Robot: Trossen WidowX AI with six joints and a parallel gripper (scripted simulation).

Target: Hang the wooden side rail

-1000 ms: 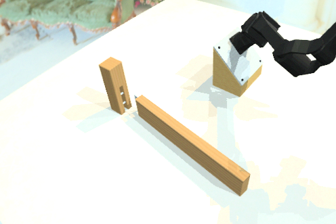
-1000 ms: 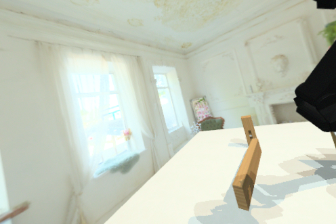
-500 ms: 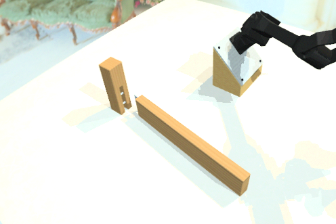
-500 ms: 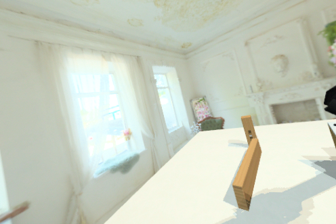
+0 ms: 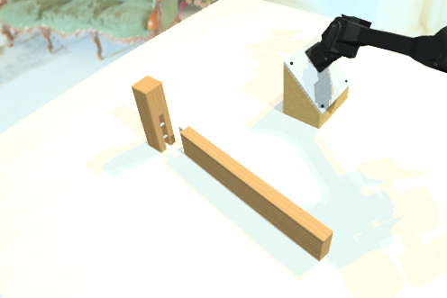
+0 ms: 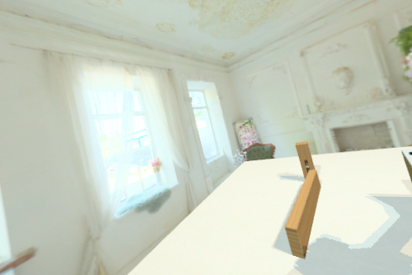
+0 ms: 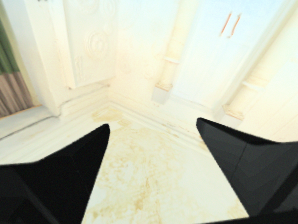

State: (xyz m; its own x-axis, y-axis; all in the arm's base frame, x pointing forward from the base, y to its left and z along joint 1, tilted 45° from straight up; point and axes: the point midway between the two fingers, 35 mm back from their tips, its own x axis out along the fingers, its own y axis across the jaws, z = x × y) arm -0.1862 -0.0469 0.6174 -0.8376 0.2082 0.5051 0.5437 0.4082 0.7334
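Ornate parlour with tufted sofa (image 5: 95, 8)

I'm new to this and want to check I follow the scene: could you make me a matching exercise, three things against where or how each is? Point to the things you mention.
1. Wooden post (image 5: 146, 107) (image 6: 304, 154)
2. Wooden rail (image 5: 252, 184) (image 6: 306, 211)
3. Gripper (image 5: 315, 63) (image 7: 153, 124)

A. Open, holding nothing
B. Standing upright, a slot in its side
C. Lying lengthwise on the table (image 5: 68, 206) (image 6: 232, 215), one end near the post

Right pairs: 1-B, 2-C, 3-A
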